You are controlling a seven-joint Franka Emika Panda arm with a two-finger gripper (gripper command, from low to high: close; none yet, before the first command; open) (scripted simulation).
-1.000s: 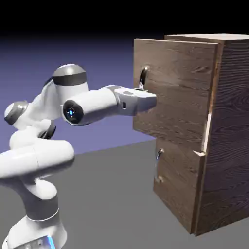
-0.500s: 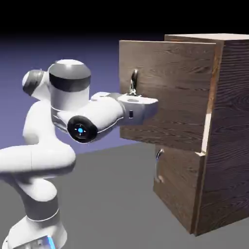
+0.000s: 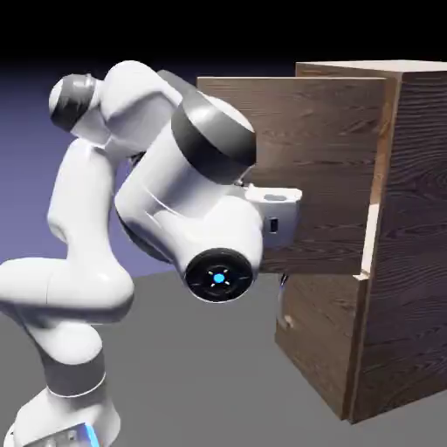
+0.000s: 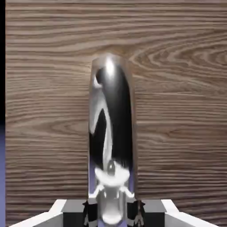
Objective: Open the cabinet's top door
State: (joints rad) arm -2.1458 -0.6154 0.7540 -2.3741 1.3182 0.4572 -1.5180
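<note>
The gripper [image 4: 111, 208] is clenched on the silver handle [image 4: 111, 133] at 6 o'clock in the hand view. The top door [image 3: 323, 166] stands partly swung out from the cabinet [image 3: 410, 244]; further opening remains. Door: dark brown wood grain, at 2 o'clock in the exterior view.

light: even, soft | backdrop: black above | handle [image 4: 111, 137]: mirror glare | focus: sharp, rendered

handle [image 4: 111, 133] hidden behind the arm [image 3: 188, 209] in exterior view, cabinet [image 3: 410, 218] cropped at right
</note>
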